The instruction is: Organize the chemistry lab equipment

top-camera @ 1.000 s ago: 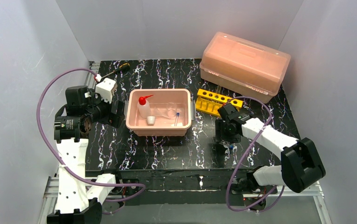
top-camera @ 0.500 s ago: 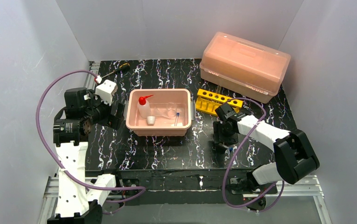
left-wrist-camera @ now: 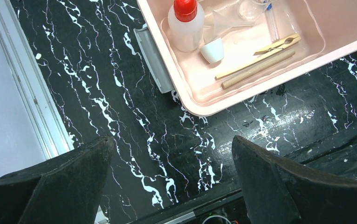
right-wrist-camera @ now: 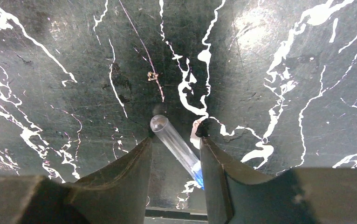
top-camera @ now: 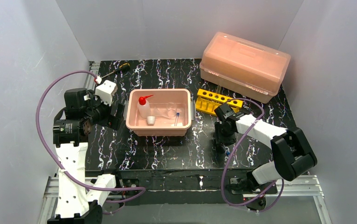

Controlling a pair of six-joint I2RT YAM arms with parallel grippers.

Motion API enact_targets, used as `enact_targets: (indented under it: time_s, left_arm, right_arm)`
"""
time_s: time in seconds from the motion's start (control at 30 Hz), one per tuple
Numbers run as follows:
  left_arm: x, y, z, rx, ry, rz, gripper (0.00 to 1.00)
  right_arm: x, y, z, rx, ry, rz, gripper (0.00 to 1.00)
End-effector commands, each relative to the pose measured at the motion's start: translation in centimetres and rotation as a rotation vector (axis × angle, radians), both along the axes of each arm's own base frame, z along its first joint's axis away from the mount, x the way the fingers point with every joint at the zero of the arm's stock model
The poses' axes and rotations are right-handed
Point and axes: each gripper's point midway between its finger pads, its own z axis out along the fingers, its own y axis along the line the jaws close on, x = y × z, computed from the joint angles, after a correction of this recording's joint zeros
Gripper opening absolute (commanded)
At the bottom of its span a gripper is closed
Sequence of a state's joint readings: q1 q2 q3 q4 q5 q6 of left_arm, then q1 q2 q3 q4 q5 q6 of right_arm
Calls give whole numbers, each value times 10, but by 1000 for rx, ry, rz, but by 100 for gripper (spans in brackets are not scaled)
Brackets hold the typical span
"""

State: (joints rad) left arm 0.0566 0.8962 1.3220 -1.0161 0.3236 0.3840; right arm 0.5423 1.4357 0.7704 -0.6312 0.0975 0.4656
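Partly complete: squeeze bottle, cup and wooden clamps lie in the tray. Right gripper straddles a blue-capped tube, grip unconfirmed; left gripper spread wide, empty.

Work surface: a black tabletop with white marble veining, enclosed by plain white wall panels. A shallow pink rectangular plastic tub, open-topped, sits at the centre; a grey handle projects from one end wall. A large translucent pink plastic box, lid closed, stands at the far right corner, angled to the table edges. A slim dark item with an orange tip lies near the far left corner; type not discernible.
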Motion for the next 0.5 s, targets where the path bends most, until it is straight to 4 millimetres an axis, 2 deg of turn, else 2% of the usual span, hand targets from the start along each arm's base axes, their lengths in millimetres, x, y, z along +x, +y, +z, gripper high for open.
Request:
enact_targets:
  time_s: [0.0, 0.13, 0.23, 0.47]
  left_arm:
    - [-5, 1, 2, 6, -6, 0, 98]
    - [-5, 0, 3, 1, -6, -2, 98]
    - [-4, 1, 4, 3, -9, 2, 98]
    - [-3, 1, 7, 5, -12, 3, 98]
  right_arm:
    - [2, -3, -1, -13, -3, -10, 48]
    - [3, -4, 0, -15, -22, -15, 40]
    - [3, -3, 1, -11, -26, -15, 30]
    - [2, 2, 0, 3, -28, -13, 17]
